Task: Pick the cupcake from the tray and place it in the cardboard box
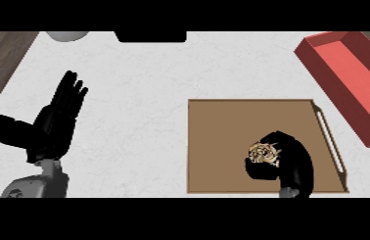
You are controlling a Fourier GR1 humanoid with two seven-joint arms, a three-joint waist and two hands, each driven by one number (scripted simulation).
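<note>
Cupcake [264,152] and tray [217,136] are on a white, faintly veined counter [145,72] that fills most of your head view. A strip of dark wood [14,53] borders the counter at the upper left. At the far edge you can see a grey rounded object [67,36] and a black object [150,36], both cut off by the frame. The tray is flat, brown and wooden, lies at the lower right, and has a long handle slot [329,141] along its right side. An open red box [339,72] lies at an angle at the upper right, just beyond the tray's far right corner and apart from it.

The cupcake, with pale swirled frosting, is over the middle of the tray, inside the curl of the right hand [296,163]. That hand comes in from the lower edge. Its fingers [260,173] are bent around the cupcake's near and right sides, so only the top shows. You cannot tell whether the cupcake's base touches the tray.

Your left hand [57,119] rests at the left of the view, well away from the tray. Its fingers are straight, close together and pointing up, and it holds nothing.
</note>
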